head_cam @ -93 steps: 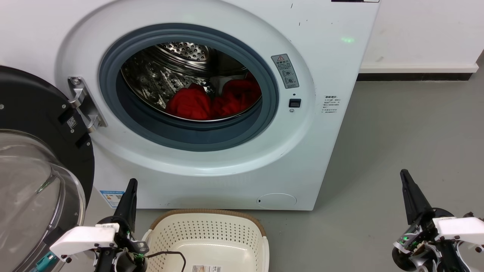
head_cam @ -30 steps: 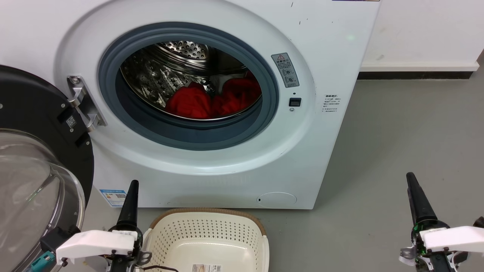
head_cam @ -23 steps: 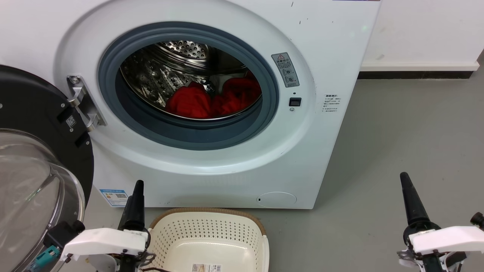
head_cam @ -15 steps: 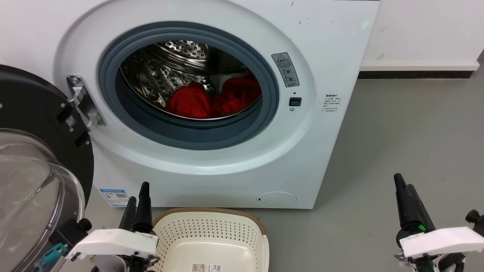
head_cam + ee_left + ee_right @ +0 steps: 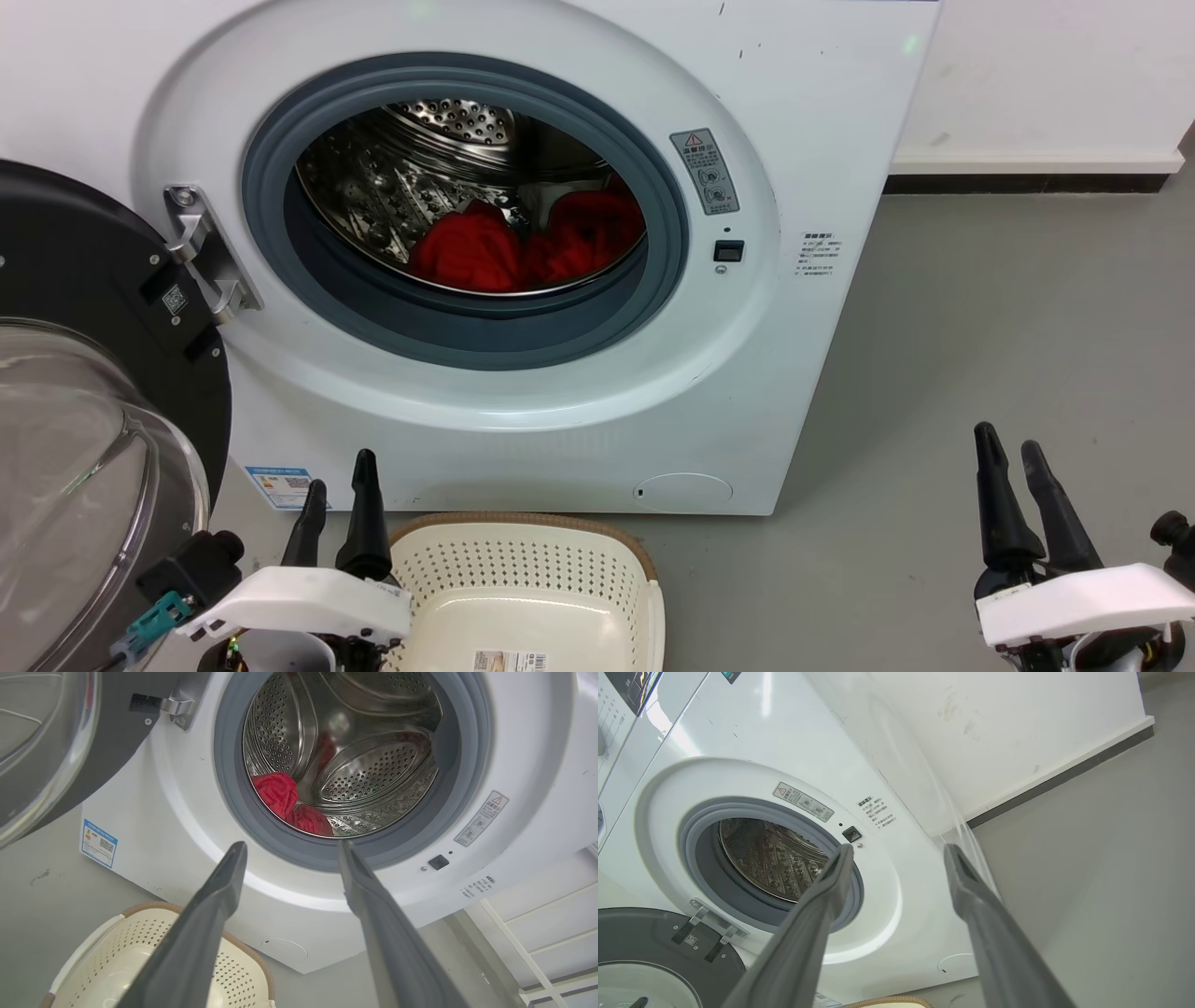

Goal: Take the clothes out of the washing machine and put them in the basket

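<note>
The white washing machine (image 5: 822, 140) stands with its door (image 5: 84, 392) swung open to the left. Two bright red clothes (image 5: 523, 247) lie bunched at the bottom of the steel drum (image 5: 411, 177), also seen as clothes (image 5: 289, 802) in the left wrist view. The cream basket (image 5: 523, 597) sits on the floor in front of the machine. My left gripper (image 5: 338, 471) is open just left of the basket, empty. My right gripper (image 5: 1006, 446) is open over the floor at the lower right, empty. In the wrist views, each gripper (image 5: 288, 847) (image 5: 899, 848) points at the machine front.
The open glass door (image 5: 42, 742) bulges out at the far left, close to my left arm. Grey floor (image 5: 1008, 317) stretches to the right of the machine up to a white wall with a dark skirting (image 5: 1018, 187).
Both grippers have gone from shut to open. The left gripper has shifted a little right toward the basket; the right has stayed at the lower right.
</note>
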